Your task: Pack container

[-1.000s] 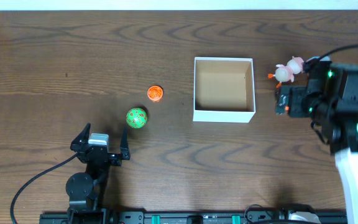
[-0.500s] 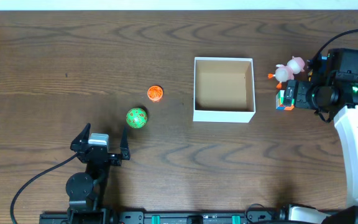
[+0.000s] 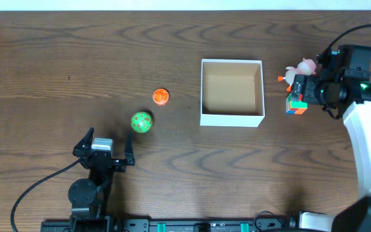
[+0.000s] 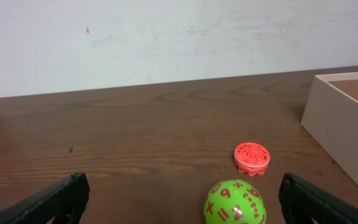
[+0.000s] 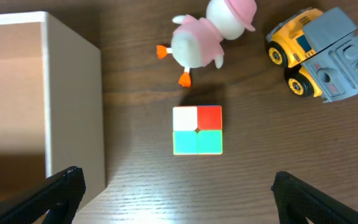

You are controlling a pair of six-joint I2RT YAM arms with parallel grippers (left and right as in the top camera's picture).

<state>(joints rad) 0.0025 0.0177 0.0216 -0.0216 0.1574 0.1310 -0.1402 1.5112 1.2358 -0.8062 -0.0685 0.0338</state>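
Note:
The container (image 3: 232, 120), a shallow white box with a tan inside, stands empty mid-table; its wall shows in the right wrist view (image 5: 73, 93) and the left wrist view (image 4: 344, 124). My right gripper (image 3: 299, 95) hovers open just right of the container, above a small colour cube (image 3: 295, 107). In the right wrist view the cube (image 5: 197, 129) lies beyond the open fingers (image 5: 179, 193). My left gripper (image 3: 105, 149) is open and empty, with a green number ball (image 4: 235, 202) between its fingers' line (image 4: 182, 199) and an orange disc (image 4: 252, 157) farther off.
A pink and white duck toy (image 5: 204, 37) stands beside the cube, also in the overhead view (image 3: 300, 69). A yellow and grey truck (image 5: 322, 53) lies right of the duck. The green ball (image 3: 142, 122) and orange disc (image 3: 161, 96) lie left of the container.
My right arm has drawn back toward the far side, uncovering the colour cube beside the container. The left arm and the toys have not moved.

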